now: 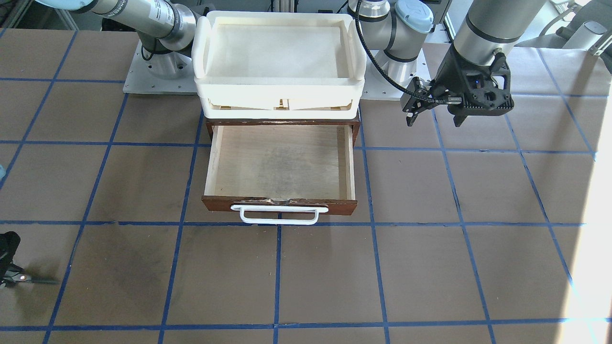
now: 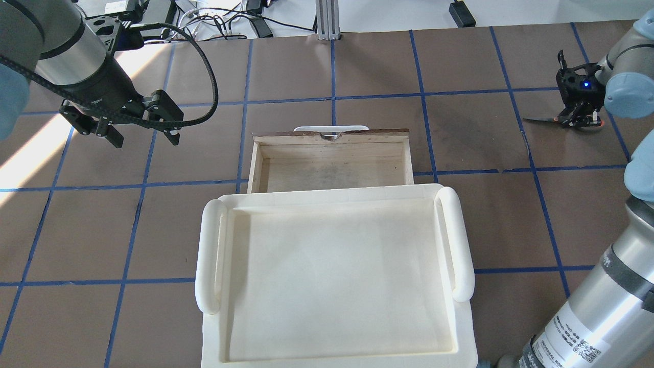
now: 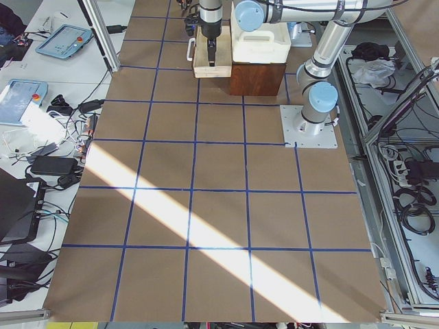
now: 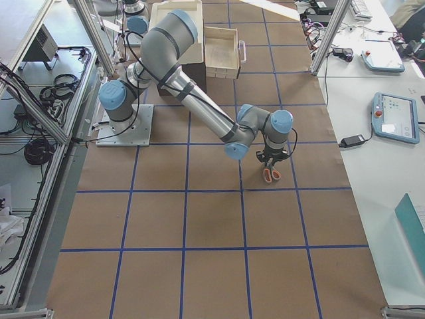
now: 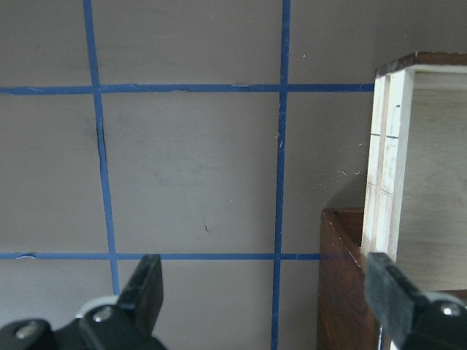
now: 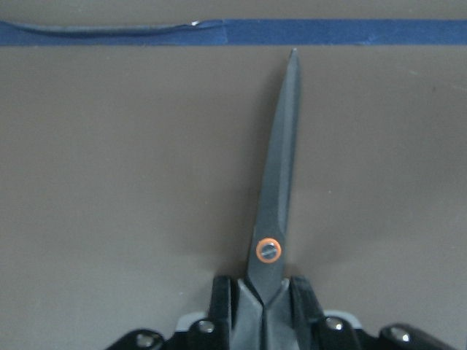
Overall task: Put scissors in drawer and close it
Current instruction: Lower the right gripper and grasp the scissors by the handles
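The scissors lie with their dark blades low over the brown table, far out on my right side, and the orange handles show under the wrist. My right gripper is shut on them just behind the orange pivot; it also shows in the overhead view. The drawer is pulled open, with its pale inside bare and its white handle facing away from me. My left gripper hangs open and empty above the table beside the drawer's side wall.
A cream-white plastic tray sits on top of the dark brown cabinet that holds the drawer. Blue tape lines grid the brown table. A bright sunlight patch falls near my left arm.
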`<action>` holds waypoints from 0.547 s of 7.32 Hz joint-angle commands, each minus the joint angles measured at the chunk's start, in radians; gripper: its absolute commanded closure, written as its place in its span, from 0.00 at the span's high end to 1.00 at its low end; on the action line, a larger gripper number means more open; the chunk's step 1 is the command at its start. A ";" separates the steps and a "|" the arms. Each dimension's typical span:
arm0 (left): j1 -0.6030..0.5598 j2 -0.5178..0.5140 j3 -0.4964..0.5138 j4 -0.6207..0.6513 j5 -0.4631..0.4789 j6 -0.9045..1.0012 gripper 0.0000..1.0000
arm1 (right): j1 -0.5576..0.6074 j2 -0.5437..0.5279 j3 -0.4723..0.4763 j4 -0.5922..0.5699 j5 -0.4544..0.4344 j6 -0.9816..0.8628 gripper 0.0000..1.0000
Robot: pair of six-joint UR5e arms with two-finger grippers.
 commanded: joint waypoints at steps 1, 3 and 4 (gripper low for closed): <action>0.000 0.000 0.000 0.000 0.000 0.001 1.00 | 0.000 -0.009 -0.008 -0.004 -0.010 0.005 0.00; 0.000 0.000 0.000 0.000 0.000 0.001 1.00 | 0.012 -0.087 -0.010 0.033 0.007 0.009 0.00; 0.000 0.000 0.000 0.000 0.000 0.001 1.00 | 0.029 -0.154 -0.008 0.107 0.007 0.081 0.00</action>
